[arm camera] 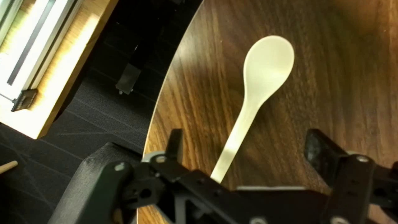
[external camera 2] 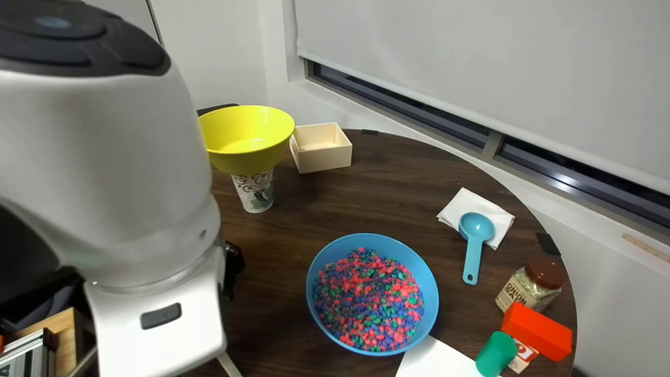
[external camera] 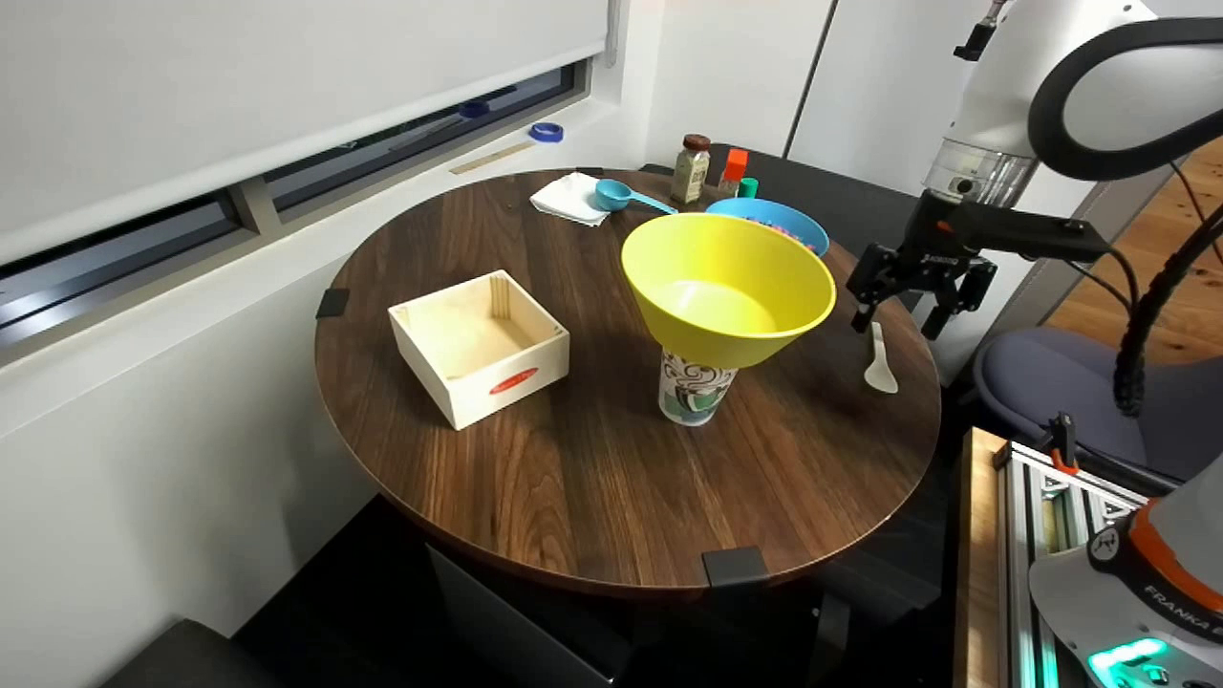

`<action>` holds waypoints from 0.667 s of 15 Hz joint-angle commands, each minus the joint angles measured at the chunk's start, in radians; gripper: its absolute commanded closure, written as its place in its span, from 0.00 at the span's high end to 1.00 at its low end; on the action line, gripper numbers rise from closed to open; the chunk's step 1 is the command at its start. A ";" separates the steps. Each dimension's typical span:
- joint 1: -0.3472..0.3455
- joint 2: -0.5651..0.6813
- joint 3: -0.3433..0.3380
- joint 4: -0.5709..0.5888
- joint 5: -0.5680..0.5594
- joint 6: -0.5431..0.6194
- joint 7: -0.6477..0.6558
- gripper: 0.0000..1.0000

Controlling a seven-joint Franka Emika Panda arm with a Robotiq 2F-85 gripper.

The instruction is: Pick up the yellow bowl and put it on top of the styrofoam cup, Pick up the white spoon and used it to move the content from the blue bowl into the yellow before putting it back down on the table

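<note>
Wrist view: a small white plastic spoon (arm camera: 253, 101) lies on the round, dark-brown wood-grain table (arm camera: 326, 77), its scoop toward one o'clock and handle toward seven. The black two-fingered gripper (arm camera: 244, 144) has its jaws spread wide, holding nothing, the handle showing between them. We judge the spoon light, stiff and slick — best pinched across the handle, where a loose hold could let it twist.

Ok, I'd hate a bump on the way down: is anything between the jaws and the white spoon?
Nothing visible. The white spoon lies on the table, and in the wrist view the open jaws appear to either side of its handle.
</note>
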 commanded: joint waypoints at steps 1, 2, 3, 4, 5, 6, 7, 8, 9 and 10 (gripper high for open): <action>0.012 0.069 -0.014 0.003 0.022 0.051 -0.027 1.00; 0.014 0.081 -0.016 0.005 0.022 0.058 -0.029 0.99; 0.015 0.091 -0.017 0.006 0.022 0.062 -0.032 0.88; 0.015 0.098 -0.017 0.008 0.020 0.065 -0.033 0.74; 0.016 0.105 -0.018 0.011 0.019 0.067 -0.034 0.70; 0.016 0.111 -0.018 0.013 0.017 0.069 -0.034 0.60; 0.015 0.115 -0.019 0.015 0.016 0.070 -0.034 0.52; 0.015 0.118 -0.018 0.017 0.014 0.071 -0.032 0.45; 0.015 0.119 -0.019 0.020 0.013 0.071 -0.033 0.37; 0.015 0.118 -0.019 0.021 0.012 0.072 -0.032 0.30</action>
